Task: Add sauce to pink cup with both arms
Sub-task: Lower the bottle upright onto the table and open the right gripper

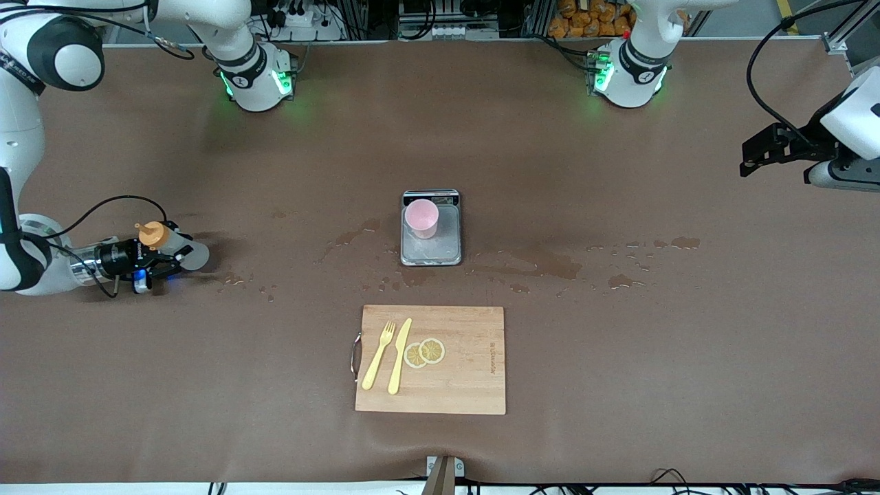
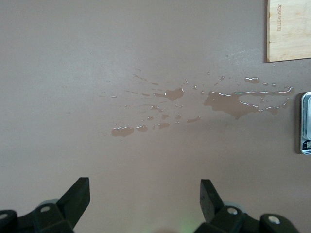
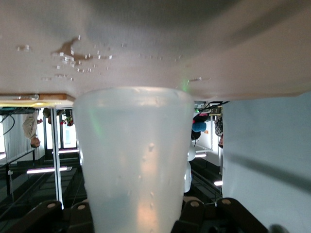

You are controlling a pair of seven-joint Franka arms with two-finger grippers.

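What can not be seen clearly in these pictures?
- Front view: the right gripper covers the middle of the sauce bottle.
- Right wrist view: the bottle fills the middle of the frame and hides what is behind it.
- Front view: the scale display is too small to read; the pink cup contents are unclear.

Both arms are showing white rounded shells with dark grey bands at the joints, and the two bases at the top of the front view are glowing with green light. The right gripper (image 1: 180,258) is looking black, with a black cable looping above it and a small blue light. The left gripper (image 2: 145,200) is showing black angular fingers (image 2: 77,194) with silver screws.
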